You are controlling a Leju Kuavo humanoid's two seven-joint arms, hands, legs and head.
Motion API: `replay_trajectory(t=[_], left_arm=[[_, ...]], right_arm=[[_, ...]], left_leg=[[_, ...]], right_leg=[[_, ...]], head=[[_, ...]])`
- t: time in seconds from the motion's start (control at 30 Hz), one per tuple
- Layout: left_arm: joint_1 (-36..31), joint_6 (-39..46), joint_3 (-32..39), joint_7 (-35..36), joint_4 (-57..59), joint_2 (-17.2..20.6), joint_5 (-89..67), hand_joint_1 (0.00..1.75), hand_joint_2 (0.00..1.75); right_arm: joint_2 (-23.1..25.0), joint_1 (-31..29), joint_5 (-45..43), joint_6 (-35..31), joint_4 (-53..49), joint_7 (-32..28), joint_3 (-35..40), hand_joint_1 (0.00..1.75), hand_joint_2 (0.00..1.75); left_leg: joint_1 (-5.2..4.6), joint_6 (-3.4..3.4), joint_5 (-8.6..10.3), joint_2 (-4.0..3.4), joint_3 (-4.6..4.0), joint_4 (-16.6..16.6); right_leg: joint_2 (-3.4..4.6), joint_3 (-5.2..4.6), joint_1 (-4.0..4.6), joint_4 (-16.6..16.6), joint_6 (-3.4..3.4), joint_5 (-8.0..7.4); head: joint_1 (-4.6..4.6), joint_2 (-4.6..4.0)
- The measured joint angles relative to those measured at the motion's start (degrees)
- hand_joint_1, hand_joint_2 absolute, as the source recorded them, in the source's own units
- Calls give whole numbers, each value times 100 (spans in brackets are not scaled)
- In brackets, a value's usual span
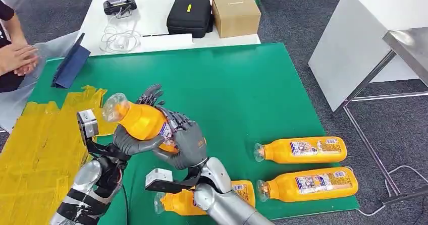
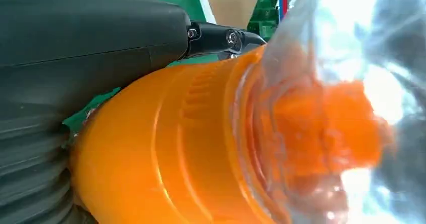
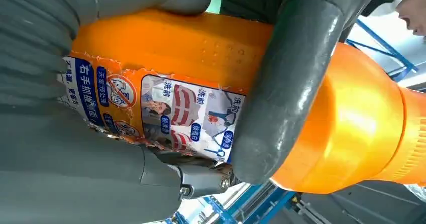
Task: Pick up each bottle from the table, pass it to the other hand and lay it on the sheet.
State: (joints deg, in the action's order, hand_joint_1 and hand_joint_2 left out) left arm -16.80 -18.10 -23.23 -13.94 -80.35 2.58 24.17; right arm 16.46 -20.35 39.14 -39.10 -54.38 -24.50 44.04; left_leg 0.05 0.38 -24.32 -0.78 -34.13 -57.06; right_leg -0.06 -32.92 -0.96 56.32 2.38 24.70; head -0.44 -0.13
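Note:
An orange bottle with a clear cap is held above the green table cover, cap pointing toward the yellow sheet. My left hand is closing on it near the neck, thumb under it and fingers behind. My right hand grips its labelled base end. Up close, the bottle lies against my left hand. In the right wrist view its label shows under my right hand. Two more bottles lie at the right, and a third is partly hidden under my right arm.
A person's hands rest at the table's far left beside a blue folder. Behind stands a white table with a black case, a cardboard box and cables. A white table stands to the right.

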Motion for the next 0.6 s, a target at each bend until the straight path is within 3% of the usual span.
replay_trajectory(t=[0.47,0.6], left_arm=[[52,186,2,-28,0,-42,-24,175,175],[52,260,35,-52,-7,-61,-44,175,175]], right_arm=[[-2,27,-72,-74,-43,-31,9,175,175],[-28,121,-446,276,-280,-83,11,175,175]], left_leg=[[0,0,0,0,0,0],[0,0,0,0,-1,0]], right_leg=[[0,-1,0,0,0,0],[0,-1,0,0,0,0]], head=[[0,0],[0,0]])
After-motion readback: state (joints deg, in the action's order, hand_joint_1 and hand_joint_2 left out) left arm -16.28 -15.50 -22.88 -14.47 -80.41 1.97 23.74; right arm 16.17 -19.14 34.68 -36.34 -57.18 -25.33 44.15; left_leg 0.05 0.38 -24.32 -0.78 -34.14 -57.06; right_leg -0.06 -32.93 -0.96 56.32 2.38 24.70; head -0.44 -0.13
